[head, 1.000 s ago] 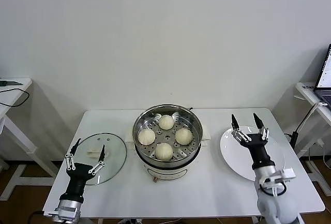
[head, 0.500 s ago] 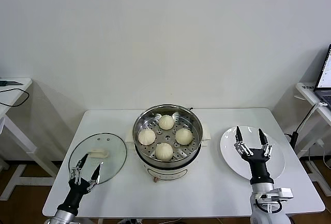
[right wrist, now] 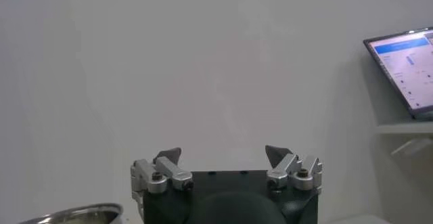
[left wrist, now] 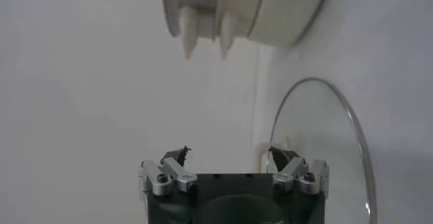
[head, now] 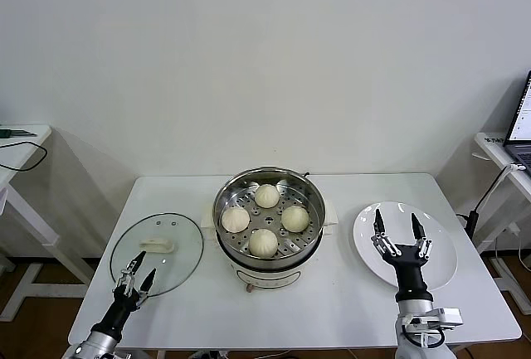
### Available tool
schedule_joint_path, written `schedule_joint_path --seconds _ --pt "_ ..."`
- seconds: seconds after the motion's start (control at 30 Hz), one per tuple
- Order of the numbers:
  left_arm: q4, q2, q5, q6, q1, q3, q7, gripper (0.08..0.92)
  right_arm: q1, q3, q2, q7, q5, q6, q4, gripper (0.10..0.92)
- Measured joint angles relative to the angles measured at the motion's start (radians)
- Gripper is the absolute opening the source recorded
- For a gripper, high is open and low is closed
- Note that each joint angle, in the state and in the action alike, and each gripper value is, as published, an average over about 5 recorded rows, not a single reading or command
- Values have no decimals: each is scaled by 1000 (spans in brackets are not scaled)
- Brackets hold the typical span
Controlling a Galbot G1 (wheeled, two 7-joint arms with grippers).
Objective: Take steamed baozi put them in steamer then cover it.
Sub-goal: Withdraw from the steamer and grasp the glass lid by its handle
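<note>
The steamer (head: 314, 200) stands mid-table with no lid on, and several cream-white baozi (head: 263, 243) rest on its perforated tray. The round glass lid (head: 181, 239) with its white handle (head: 158, 245) lies flat on the table to the steamer's left. My left gripper (head: 135, 272) is open and empty at the lid's near edge. Its wrist view shows its fingertips (left wrist: 229, 152) apart, the lid's rim (left wrist: 352, 120) and the steamer's base (left wrist: 270, 9). My right gripper (head: 397, 225) is open and empty over the near part of the white plate (head: 440, 247). Its wrist view also shows it (right wrist: 223, 154) open.
The white table (head: 348, 301) ends close in front of both arms. A laptop (head: 521, 118) sits on a side desk at far right and also shows in the right wrist view (right wrist: 406, 70). Another side table (head: 21, 147) stands at far left.
Both arms have drawn back and down towards the table's near edge, fingers still apart and empty. The steamer, baozi, lid and plate have not moved.
</note>
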Motion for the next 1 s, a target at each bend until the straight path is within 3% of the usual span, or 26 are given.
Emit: schedule_joint_path --seconds 1.0 --pt "171 1 109 54 -213 22 -13 823 12 -19 15 2 -39 10 -42 823"
